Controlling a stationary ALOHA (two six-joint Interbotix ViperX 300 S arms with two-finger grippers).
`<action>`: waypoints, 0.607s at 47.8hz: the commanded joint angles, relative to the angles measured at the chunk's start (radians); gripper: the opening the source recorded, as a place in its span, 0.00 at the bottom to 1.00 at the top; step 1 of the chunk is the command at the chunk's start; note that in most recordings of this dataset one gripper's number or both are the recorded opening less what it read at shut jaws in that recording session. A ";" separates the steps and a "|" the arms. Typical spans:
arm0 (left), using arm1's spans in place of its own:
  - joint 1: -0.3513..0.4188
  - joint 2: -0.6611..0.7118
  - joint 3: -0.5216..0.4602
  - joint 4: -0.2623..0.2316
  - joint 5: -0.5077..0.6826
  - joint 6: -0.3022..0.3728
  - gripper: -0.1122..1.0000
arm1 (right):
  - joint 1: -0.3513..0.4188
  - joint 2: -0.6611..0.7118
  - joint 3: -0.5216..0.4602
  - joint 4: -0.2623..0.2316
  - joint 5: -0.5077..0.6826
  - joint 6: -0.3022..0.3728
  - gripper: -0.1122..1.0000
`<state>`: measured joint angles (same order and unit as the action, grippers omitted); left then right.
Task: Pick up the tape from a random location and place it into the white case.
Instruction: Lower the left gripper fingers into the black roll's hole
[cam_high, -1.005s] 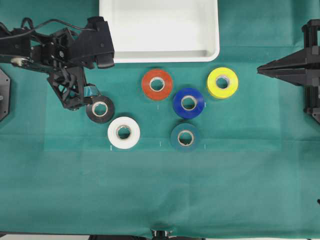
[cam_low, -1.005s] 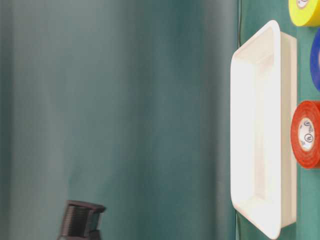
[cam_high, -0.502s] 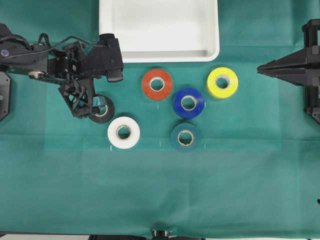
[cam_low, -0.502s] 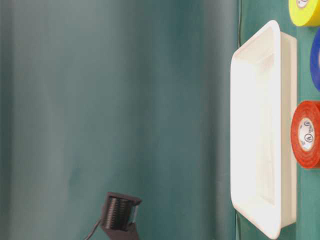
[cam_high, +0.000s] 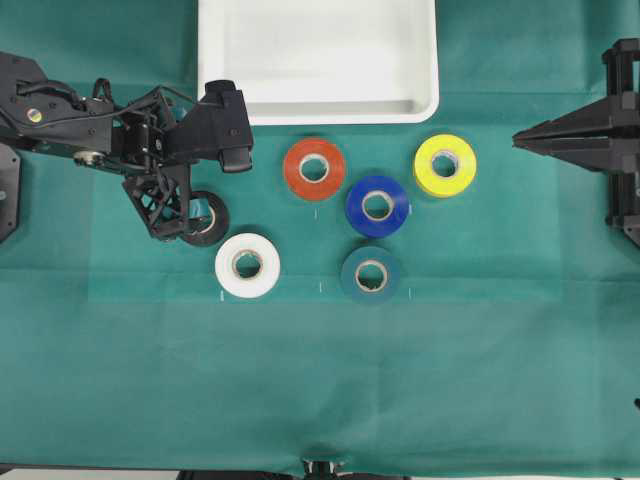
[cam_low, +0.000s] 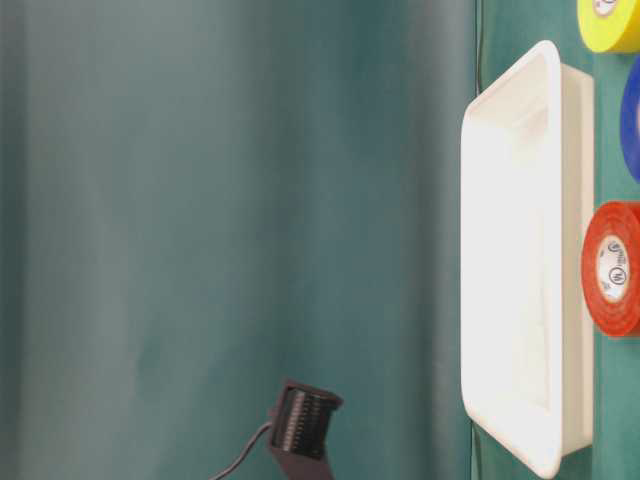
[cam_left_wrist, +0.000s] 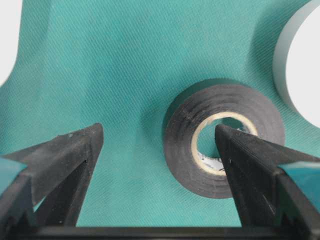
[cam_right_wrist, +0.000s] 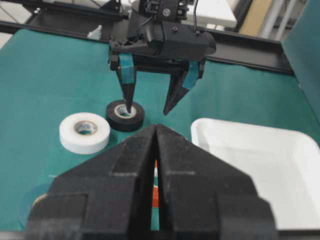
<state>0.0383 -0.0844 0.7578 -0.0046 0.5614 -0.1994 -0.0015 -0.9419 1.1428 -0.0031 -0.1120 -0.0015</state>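
The black tape (cam_high: 214, 222) lies flat on the green cloth, left of centre. My left gripper (cam_high: 192, 205) is open and right over it. In the left wrist view one finger (cam_left_wrist: 245, 165) stands over the tape's (cam_left_wrist: 185, 145) pale core and the other finger (cam_left_wrist: 70, 160) is outside the roll, over bare cloth. The right wrist view shows the same: the left gripper (cam_right_wrist: 149, 107) is open, with one tip at the core of the tape (cam_right_wrist: 125, 116). The white case (cam_high: 318, 60) is empty at the far edge. My right gripper (cam_high: 545, 140) is shut and empty at the right.
A white roll (cam_high: 247, 265) lies close beside the black tape. Red (cam_high: 314, 168), blue (cam_high: 377, 206), yellow (cam_high: 445, 165) and dark teal (cam_high: 371, 274) rolls lie in the middle. The case's rim (cam_low: 545, 250) also shows in the table-level view.
My left gripper has moved right over the black tape and stayed open; one finger now stands at the core. The tape and the right arm have not moved.
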 joint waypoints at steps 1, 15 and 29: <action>-0.002 -0.002 0.012 -0.002 -0.005 -0.002 1.00 | 0.000 0.008 -0.026 -0.002 -0.005 -0.002 0.10; -0.002 0.014 0.018 -0.002 -0.015 -0.002 1.00 | 0.000 0.008 -0.026 -0.002 -0.005 -0.003 0.10; -0.002 0.018 0.018 -0.002 -0.015 -0.002 1.00 | 0.000 0.008 -0.028 -0.002 -0.005 -0.003 0.10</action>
<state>0.0383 -0.0552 0.7670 -0.0046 0.5492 -0.1994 -0.0015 -0.9419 1.1428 -0.0031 -0.1120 -0.0031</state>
